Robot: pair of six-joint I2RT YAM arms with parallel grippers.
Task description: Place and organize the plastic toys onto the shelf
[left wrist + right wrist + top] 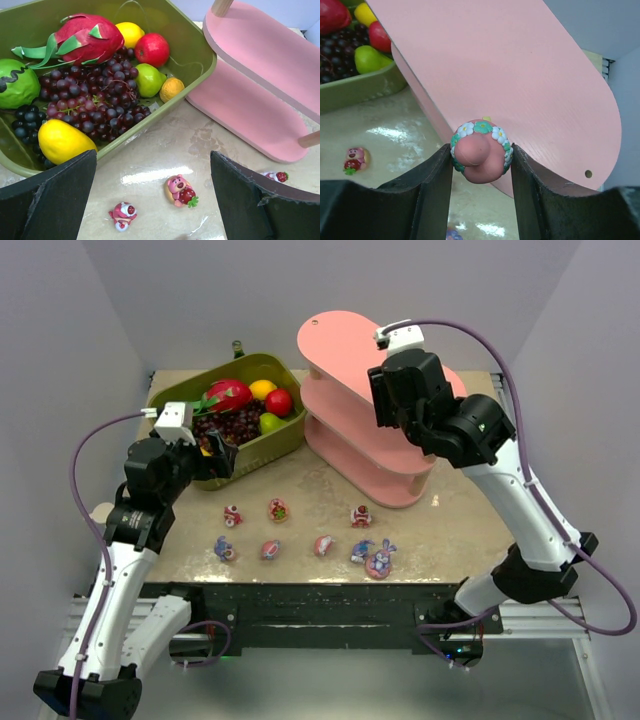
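Observation:
The pink three-tier shelf (345, 340) stands at the back right. My right gripper (481, 165) is shut on a pink mushroom-shaped toy (480, 157) with a ring of white and green flowers, held above the near end of the shelf's top board (520, 75). Several small toys lie in two rows on the table front, among them a pink bear with a strawberry (278, 509) and a blue-pink bunny (380, 561). My left gripper (152, 200) is open and empty above the bear (181, 190) and a red-white toy (123, 215).
An olive-green basket (290, 435) at the back left holds plastic fruit and grapes (232, 425). It stands close to the shelf's left end. The table's front edge (320, 583) runs just below the toy rows.

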